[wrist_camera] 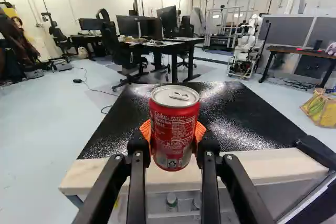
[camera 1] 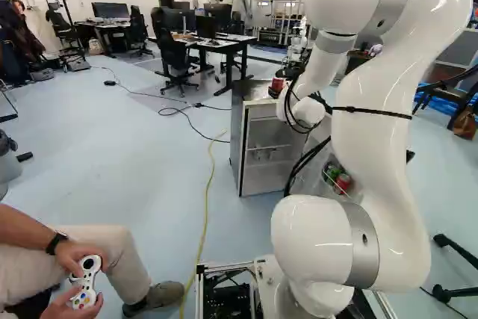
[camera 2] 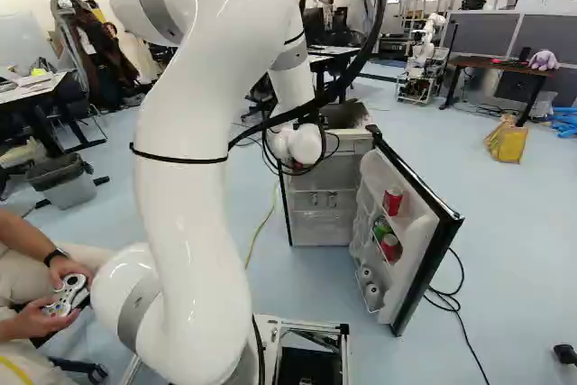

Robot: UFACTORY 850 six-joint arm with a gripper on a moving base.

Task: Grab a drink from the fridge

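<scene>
From the left of the left base view, three office chairs stand by the desks, and one yellow cable (camera 1: 208, 188) runs along the floor to the left of one fridge (camera 1: 236, 140), whose one door (camera 2: 424, 223) is open. At the fridge's top front edge, the gripper (camera 1: 275, 87) pinches one red drink can (wrist_camera: 174, 129), its two orange pads pressing on opposite sides. The can is upright, with white lettering and a label panel on its side; whether its base touches the fridge cannot be told. In the right base view, left to right, there is one waste bin (camera 2: 63, 185), then two small bottles (wrist_camera: 171, 199) inside the fridge. The door's racks hold one red can (camera 2: 393, 202) higher up; below it are one green can (camera 2: 382, 227) and one more red can (camera 2: 390, 247), and lower still two pale round things (camera 2: 372, 295). Farther right come another robot (camera 2: 422, 60), one yellow bag (camera 2: 507, 143) and one purple soft toy (camera 2: 543, 60) on a desk.
</scene>
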